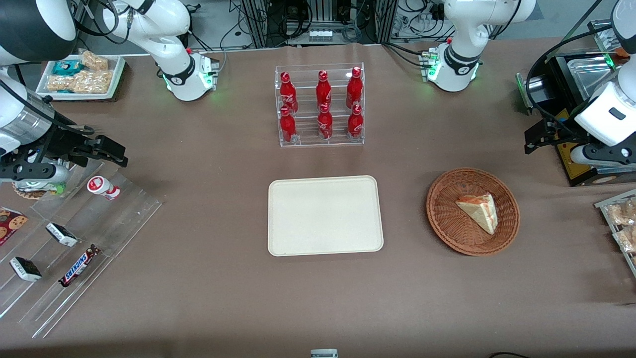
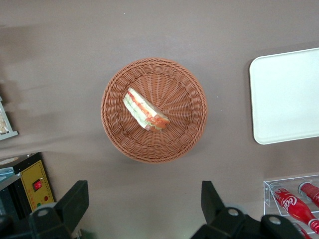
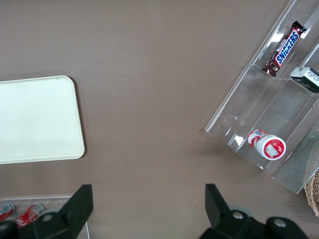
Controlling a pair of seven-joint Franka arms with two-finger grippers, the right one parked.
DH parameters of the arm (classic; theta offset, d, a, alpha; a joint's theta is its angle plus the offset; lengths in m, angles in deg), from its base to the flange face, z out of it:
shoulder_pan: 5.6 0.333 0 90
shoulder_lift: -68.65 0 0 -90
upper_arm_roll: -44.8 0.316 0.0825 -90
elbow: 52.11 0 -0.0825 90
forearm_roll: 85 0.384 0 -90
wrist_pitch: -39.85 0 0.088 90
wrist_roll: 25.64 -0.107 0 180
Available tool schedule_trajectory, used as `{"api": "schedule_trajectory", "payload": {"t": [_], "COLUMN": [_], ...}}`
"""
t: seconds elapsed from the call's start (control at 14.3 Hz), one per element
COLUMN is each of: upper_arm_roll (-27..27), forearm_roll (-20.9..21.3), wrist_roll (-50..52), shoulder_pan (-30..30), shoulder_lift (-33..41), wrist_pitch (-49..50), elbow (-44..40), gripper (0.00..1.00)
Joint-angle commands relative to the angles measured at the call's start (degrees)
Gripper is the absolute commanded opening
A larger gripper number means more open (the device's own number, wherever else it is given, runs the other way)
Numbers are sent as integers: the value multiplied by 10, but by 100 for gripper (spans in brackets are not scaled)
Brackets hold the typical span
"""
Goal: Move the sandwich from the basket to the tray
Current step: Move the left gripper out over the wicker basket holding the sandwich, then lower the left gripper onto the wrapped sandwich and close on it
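The sandwich (image 1: pixel 479 211), a pale bread wedge with red and pink filling, lies in the round wicker basket (image 1: pixel 439 199) on the brown table. The cream tray (image 1: pixel 325 215) lies flat beside the basket, toward the parked arm's end, with nothing on it. My left gripper (image 1: pixel 539 136) hangs open and empty above the table, farther from the front camera than the basket and apart from it. The left wrist view shows the sandwich (image 2: pixel 145 110) in the basket (image 2: pixel 174 84), the tray (image 2: pixel 289 94) and the open gripper (image 2: pixel 143 201). The tray also shows in the right wrist view (image 3: pixel 35 119).
A clear rack of red cola bottles (image 1: pixel 320 105) stands farther from the front camera than the tray. A black box with a yellow panel (image 1: pixel 581 164) sits close to my gripper. A tray of packaged snacks (image 1: pixel 621 219) lies beside the basket at the table's edge. A clear stepped shelf with snacks (image 1: pixel 74 238) stands at the parked arm's end.
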Motion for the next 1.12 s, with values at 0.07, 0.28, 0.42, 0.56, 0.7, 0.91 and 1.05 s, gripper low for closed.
{"api": "schedule_trajectory", "payload": {"t": [0.07,0.28,0.42,0.56,0.7,0.91,1.05], "upper_arm_roll": [-7,-9,-11,-11,-9,-9,-9], "forearm_roll": [-5,-5,-4,-6,-6,-1,1], "wrist_roll": [6,9,8,11,11,11,12], "shoulder_pan": [6,5,4,4,8,6,6], "shoulder_lift": [-2,1,1,-5,-16,-26,-27], "wrist_pitch": [17,18,28,37,35,-19,-109], "elbow": [-15,-13,-8,-4,13,82,152], "gripper": [100,100,100,100,100,100,100]}}
